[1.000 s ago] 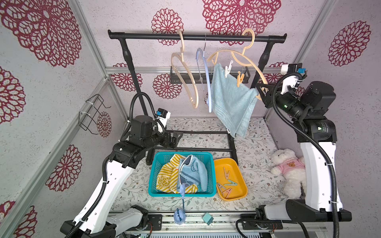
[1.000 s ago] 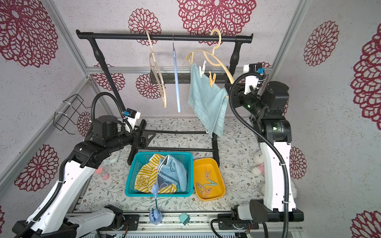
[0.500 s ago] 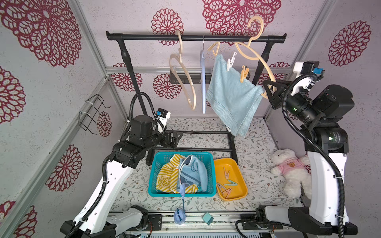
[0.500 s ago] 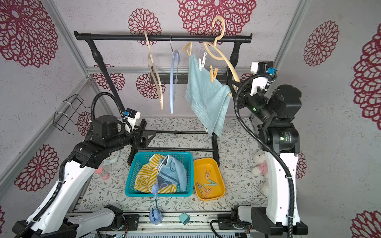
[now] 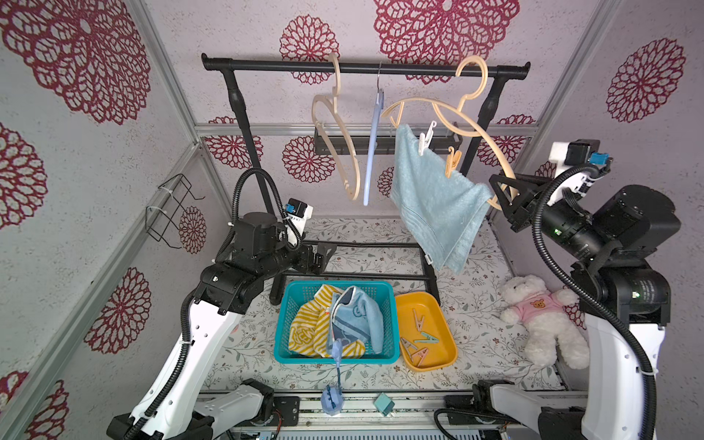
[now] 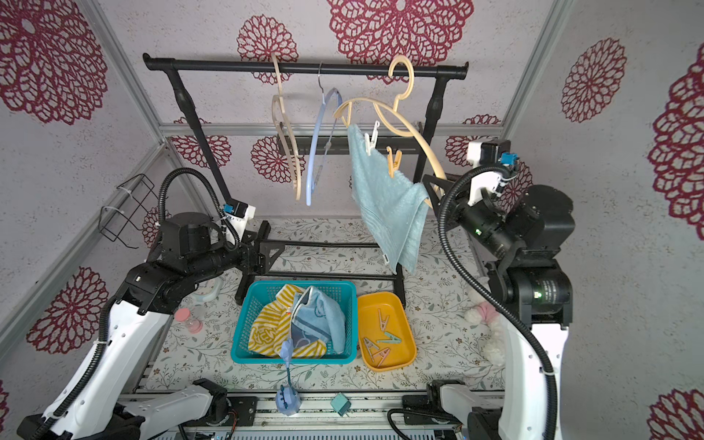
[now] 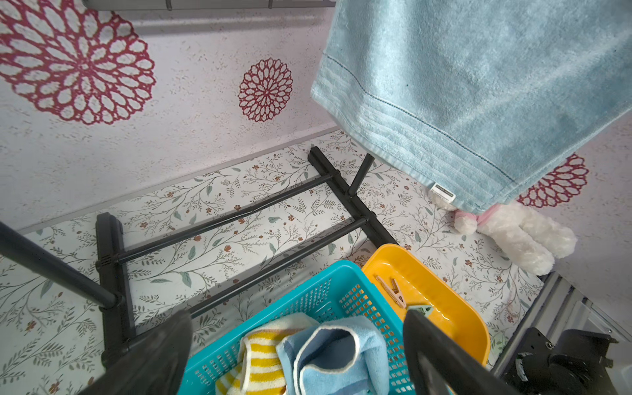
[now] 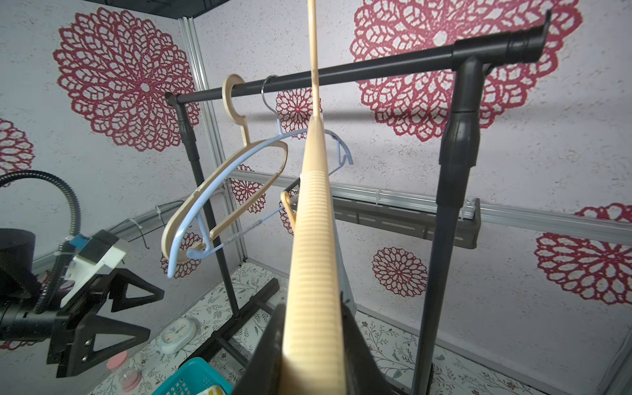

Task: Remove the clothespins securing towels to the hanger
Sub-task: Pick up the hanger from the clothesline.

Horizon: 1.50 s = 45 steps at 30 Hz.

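Observation:
A beige hanger point(image 5: 472, 127) point(image 6: 419, 143) is held tilted in the air, its hook off the black rail. It carries a plain light blue towel point(image 5: 434, 202) point(image 6: 388, 207) point(image 7: 478, 85). A white clothespin point(image 5: 424, 138) point(image 6: 371, 138) and an orange-yellow clothespin point(image 5: 451, 162) point(image 6: 393, 162) pin the towel's upper edge to the hanger. My right gripper point(image 5: 501, 194) point(image 6: 432, 190) point(image 8: 313, 342) is shut on the hanger's lower right end; in the right wrist view its ribbed arm point(image 8: 313, 239) runs out between the jaws. My left gripper point(image 5: 324, 255) point(image 6: 272, 244) point(image 7: 295, 318) stands open and holds nothing, raised behind the basket and left of the towel.
A teal basket point(image 5: 289, 304) holds a yellow-striped towel and a blue towel. Beside it a yellow tray point(image 5: 445, 316) holds several clothespins. Two bare hangers, beige point(image 5: 343, 152) and blue point(image 5: 371, 152), hang left of the towel. A teddy bear point(image 5: 541, 320) lies at the right.
My right arm has swung out to the right and risen, with the hanger's end in its grip. The hanger and towel have turned more broadside. The left arm has not moved.

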Available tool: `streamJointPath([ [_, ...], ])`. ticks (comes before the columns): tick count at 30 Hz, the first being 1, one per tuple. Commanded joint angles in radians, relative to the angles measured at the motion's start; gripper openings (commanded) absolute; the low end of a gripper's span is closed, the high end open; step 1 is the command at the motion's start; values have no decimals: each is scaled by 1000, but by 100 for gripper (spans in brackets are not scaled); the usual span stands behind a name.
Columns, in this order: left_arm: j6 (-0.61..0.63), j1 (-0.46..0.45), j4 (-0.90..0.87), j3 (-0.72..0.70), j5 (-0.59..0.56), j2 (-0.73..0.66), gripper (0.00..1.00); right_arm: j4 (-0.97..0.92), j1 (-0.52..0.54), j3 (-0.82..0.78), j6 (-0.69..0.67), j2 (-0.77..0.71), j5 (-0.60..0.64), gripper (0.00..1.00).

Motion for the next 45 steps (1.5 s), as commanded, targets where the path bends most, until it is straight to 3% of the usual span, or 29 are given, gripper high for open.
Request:
streamJointPath([
  [1,28,7,-45,23,39,-20,98,26,3,-28,-13,-50,-44,0],
  [6,63,5,-114,41,95,-31,100,1,3,-108,-10,-101,-134,0],
  [13,92,-19,-232,102,161,-66,95,-94,3,-169,-44,-147,-306,0],
  [24,85,-61,-310,153,189,-77,91,-162,3,-300,-60,-242,-346,0],
  [29,63,-87,-299,118,155,-97,91,-174,3,-326,-58,-286,-274,0],
  [35,24,-105,-259,71,142,-132,91,-51,3,-348,49,-348,-38,0],
  [39,13,-111,-250,61,137,-136,91,106,3,-386,149,-349,-47,0],
  [45,5,-129,-246,57,134,-117,90,168,3,-336,159,-305,-25,0],
])
